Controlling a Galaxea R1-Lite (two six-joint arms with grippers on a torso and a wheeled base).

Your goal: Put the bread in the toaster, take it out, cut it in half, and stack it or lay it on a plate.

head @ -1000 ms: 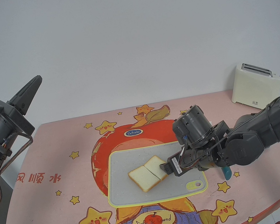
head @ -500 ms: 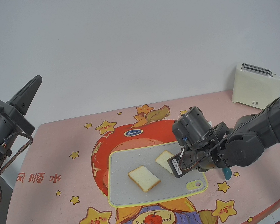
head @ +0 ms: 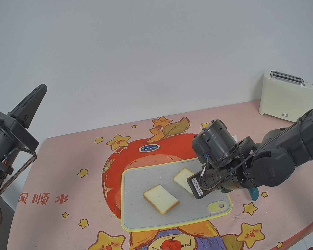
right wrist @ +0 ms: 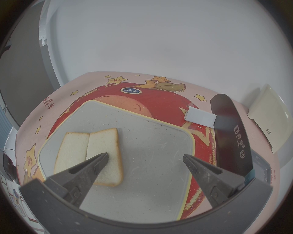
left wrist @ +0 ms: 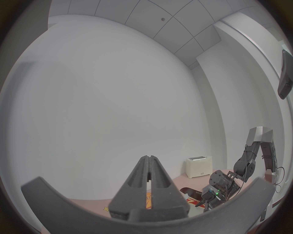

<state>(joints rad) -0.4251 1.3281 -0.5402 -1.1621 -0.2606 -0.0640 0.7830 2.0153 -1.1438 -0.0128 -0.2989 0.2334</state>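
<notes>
- Grey, yellow-rimmed cutting board lies on the pink cartoon-print counter, carrying both pieces of the cut bread.
- Head view: the front bread half and the rear bread half lie apart with bare board between them, the rear one partly under the right wrist.
- Right wrist view: the two halves look edge to edge. The right end effector hangs low over the board, fingers closed on the rear half's edge.
- That view also shows the knife, its black blade lying beside the board, and a white card by its tip. In the head view its teal handle pokes out beneath the arm.
- White toaster stands at the counter's far right corner.
- Left wrist view: the left end effector is raised off the counter's left side, fingers pressed together.
</notes>
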